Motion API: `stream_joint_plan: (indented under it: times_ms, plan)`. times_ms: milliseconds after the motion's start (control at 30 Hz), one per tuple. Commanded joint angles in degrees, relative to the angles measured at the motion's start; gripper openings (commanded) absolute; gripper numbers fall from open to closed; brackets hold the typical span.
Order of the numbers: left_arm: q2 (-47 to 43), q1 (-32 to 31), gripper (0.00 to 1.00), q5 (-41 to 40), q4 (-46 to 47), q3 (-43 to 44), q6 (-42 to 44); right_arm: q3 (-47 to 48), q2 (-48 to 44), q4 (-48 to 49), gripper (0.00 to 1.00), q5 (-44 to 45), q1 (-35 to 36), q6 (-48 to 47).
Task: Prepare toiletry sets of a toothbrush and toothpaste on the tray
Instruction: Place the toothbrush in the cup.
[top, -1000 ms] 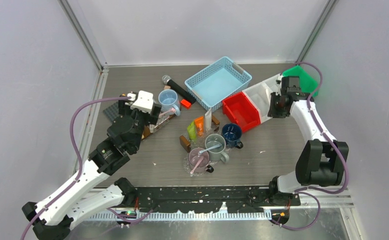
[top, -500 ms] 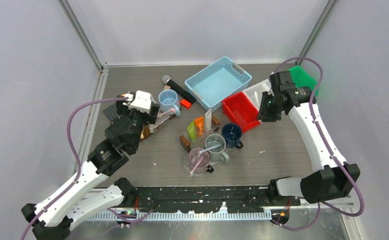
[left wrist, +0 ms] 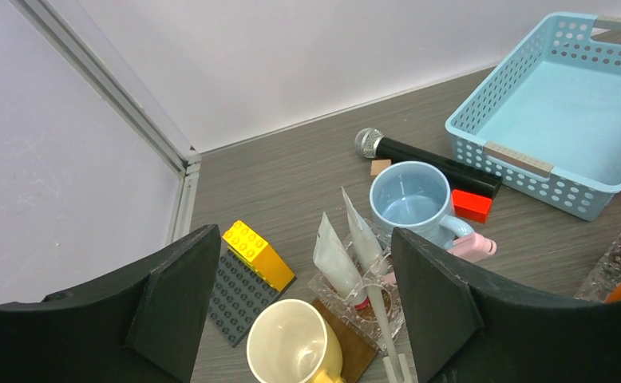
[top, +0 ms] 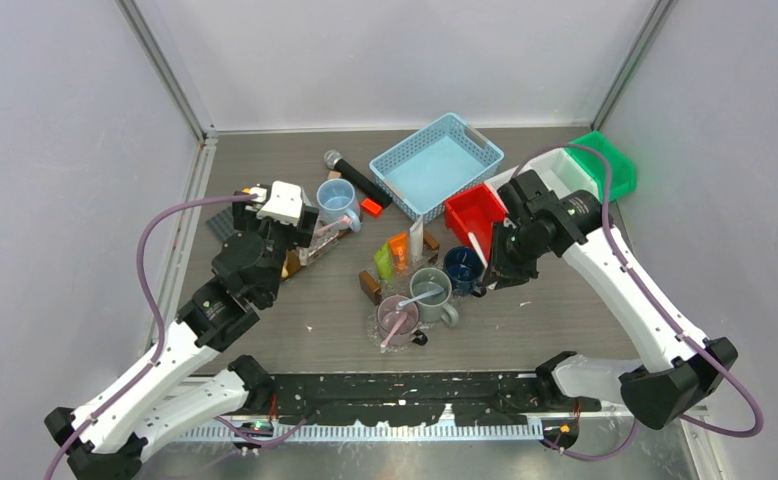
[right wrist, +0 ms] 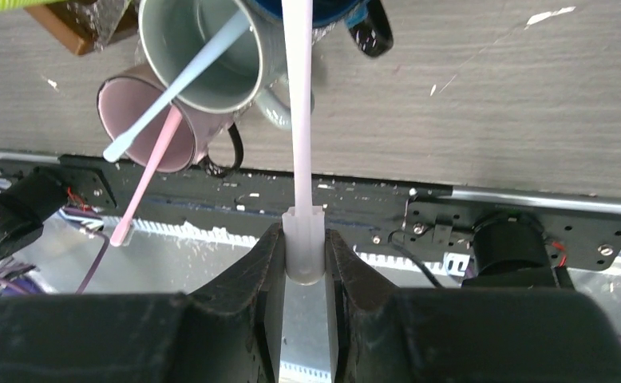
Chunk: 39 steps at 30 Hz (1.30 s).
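Top external view is showing the left gripper (top: 303,228) hovering well left of the grey mug (top: 430,288), jaws standing wide apart and gripping nothing. Left wrist view is showing white tubes (left wrist: 346,251) standing in a clear holder (left wrist: 355,299), also well left of the grey mug, with a yellow mug (left wrist: 287,345) and a light blue mug (left wrist: 409,195) sitting that side too. A green tube (top: 383,262) and an orange tube (top: 398,247) are lying just behind-left of the grey mug, and a white tube (top: 417,238) is sitting just behind it. A pink mug (top: 397,318) is sitting just front-left of the grey mug, a pink toothbrush (top: 393,330) leaning in it. A blue toothbrush (top: 417,297) is leaning in the grey mug itself. A dark blue mug (top: 462,267) is sitting just behind-right of the grey mug. The right gripper (right wrist: 303,239) is hanging right of the grey mug, clamped on the end of a white toothbrush (right wrist: 298,120), which is pointing at the dark blue mug; cannot tell if the tip is inside.
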Motion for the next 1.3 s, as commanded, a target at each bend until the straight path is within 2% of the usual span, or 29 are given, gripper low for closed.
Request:
stream_joint_plan:
  times_ms: [0,267,533,867,1033,1133,1267]
  plan:
    - [-0.46,0.37,0.81,-1.20,3.73,0.00,0.64,-1.57,-2.50,-2.59,0.01,-3.90,1.30,4.24]
    - [-0.10,0.46,0.81,-1.12,3.65,-0.15,0.67,-7.02,-2.21,1.54,0.02,-7.53,1.47,4.90]
    - [0.35,0.63,0.81,-1.21,3.74,-0.17,0.92,-8.92,0.96,7.57,0.10,-7.39,1.45,6.13]
    - [0.08,1.08,0.81,-1.06,3.89,-0.26,0.96,-10.61,2.76,9.36,0.18,-5.14,1.47,7.51]
    - [-0.09,1.25,0.80,-0.86,3.82,-0.26,0.75,-10.64,3.45,10.21,0.24,-5.94,1.47,7.97]
    - [-0.23,1.41,0.80,-0.78,3.89,-0.34,0.61,-10.46,4.12,11.63,0.33,-7.07,1.47,8.14]
    - [-0.35,1.67,0.80,-0.69,3.91,-0.30,0.56,-11.04,4.44,14.16,0.39,-9.22,1.47,9.14]
